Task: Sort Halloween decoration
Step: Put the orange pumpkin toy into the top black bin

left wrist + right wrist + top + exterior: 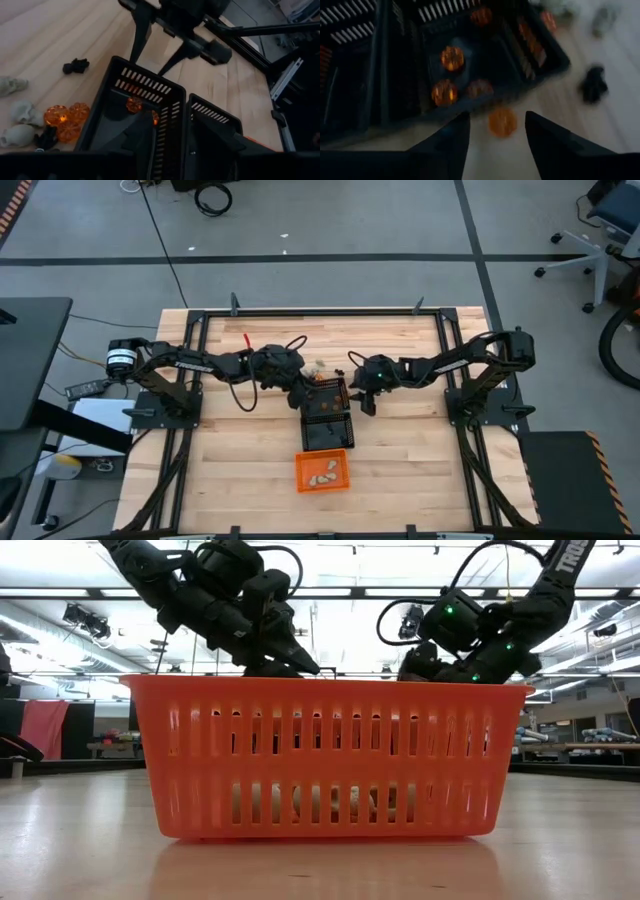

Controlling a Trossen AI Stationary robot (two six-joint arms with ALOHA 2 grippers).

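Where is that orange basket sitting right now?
The orange basket sits on the wooden table in the high view, at the near end of the row, just below the two black mesh baskets; cream trinkets lie inside.

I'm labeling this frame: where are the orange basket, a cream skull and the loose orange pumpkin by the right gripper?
Orange basket [325, 755], low view, front wall.
Cream skull [19, 135], left wrist view, its middle.
Orange pumpkin [502, 122], right wrist view, its middle.

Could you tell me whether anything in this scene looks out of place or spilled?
Yes: one orange trinket appears to lie on the wood just outside the black mesh basket that holds other orange pieces, between the open right gripper's fingers. The loose pile beside that basket simply looks unsorted.
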